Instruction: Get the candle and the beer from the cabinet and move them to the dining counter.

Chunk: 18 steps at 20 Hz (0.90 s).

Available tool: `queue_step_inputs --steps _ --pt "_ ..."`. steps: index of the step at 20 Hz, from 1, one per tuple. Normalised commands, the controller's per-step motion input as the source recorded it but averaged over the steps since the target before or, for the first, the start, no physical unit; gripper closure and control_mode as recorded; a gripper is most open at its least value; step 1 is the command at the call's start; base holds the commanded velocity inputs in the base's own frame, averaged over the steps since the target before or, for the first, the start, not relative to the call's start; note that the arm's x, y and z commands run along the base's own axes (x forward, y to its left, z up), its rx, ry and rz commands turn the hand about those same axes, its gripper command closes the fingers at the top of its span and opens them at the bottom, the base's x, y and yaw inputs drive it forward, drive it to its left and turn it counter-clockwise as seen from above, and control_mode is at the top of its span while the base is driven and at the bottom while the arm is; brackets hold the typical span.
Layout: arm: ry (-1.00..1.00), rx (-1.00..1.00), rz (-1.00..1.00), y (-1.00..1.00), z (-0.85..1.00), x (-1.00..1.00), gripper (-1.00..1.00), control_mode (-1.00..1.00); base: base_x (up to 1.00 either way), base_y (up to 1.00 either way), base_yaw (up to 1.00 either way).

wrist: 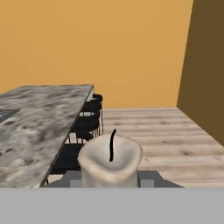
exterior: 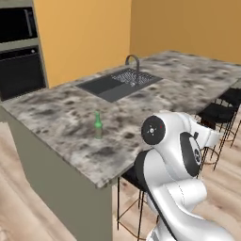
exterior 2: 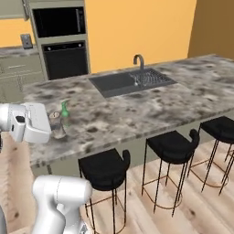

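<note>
Pincer (wrist: 110, 178) pinching the candle (wrist: 110, 159) at bottom centre; beer (exterior: 98, 125) upright on the counter (exterior: 155, 101), left of centre

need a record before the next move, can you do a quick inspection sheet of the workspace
surface: dining counter, speckled granite top, inset dark sink with curved faucet
job's things: beer upright on the counter near its edge; candle, black wick up, held in the hand out past the counter's edge, on the stools' side
clutter: nothing seen
grippers: hand shut on the candle
cables: nothing seen
surroundings: black stools along the counter, orange walls, wood floor, dark ovens in a tall unit
</note>
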Motion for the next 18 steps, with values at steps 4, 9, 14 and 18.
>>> queue_step_inputs --steps 4,9,14,18 --pt "0.00 0.00 0.00 0.00 0.00 0.00 1.00 1.00 0.28 -0.64 0.41" --pt "0.00 0.00 0.00 0.00 0.00 0.00 1.00 1.00 0.28 -0.59 0.43" --pt "0.00 0.00 0.00 0.00 0.00 0.00 1.00 1.00 0.29 -0.58 0.43" --pt "0.00 0.00 0.00 0.00 0.00 0.00 1.00 1.00 0.29 -0.55 0.45"
